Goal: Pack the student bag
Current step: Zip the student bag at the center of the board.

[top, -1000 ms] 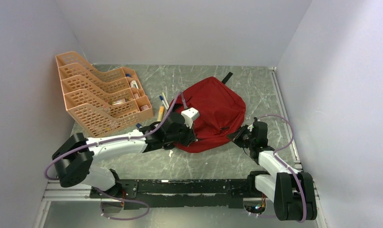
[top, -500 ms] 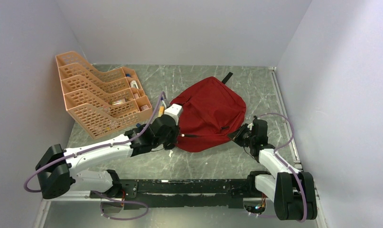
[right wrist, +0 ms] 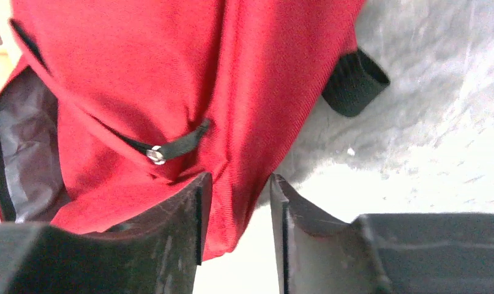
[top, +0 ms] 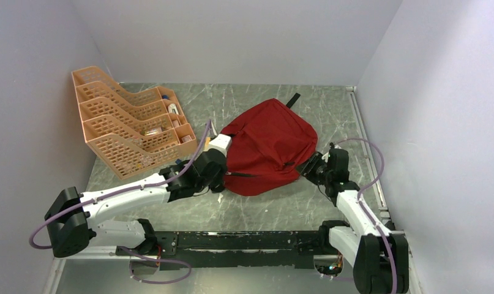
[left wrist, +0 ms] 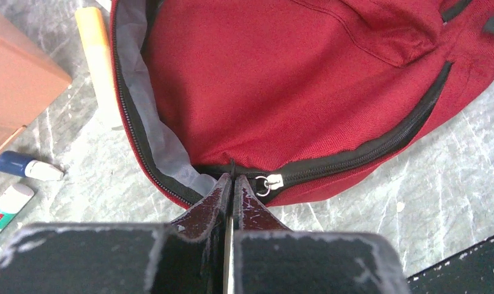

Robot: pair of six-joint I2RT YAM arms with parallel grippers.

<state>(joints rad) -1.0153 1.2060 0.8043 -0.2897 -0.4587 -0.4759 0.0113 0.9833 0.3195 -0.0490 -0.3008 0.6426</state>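
The red student bag [top: 269, 144] lies in the middle of the table, its main zip partly open and grey lining showing [left wrist: 140, 92]. My left gripper [top: 226, 175] is at the bag's near left edge. In the left wrist view it [left wrist: 233, 180] is shut on a thin black zipper pull, just left of the silver slider [left wrist: 270, 182]. My right gripper [top: 310, 167] is at the bag's right edge. In the right wrist view its jaws [right wrist: 235, 184] stand apart with a fold of the red bag [right wrist: 140, 73] hanging between them, touching the left finger only.
An orange tray rack [top: 119, 131] stands at the back left. An orange marker [left wrist: 100, 61], a blue-capped pen [left wrist: 27, 166] and a glue stick [left wrist: 5, 205] lie beside the bag's left edge. A black strap [right wrist: 354, 82] sticks out at the bag's far edge.
My left gripper has drawn back leftward from over the bag to its near left edge, pulling the zip along. My right gripper has edged slightly farther up along the bag's right side.
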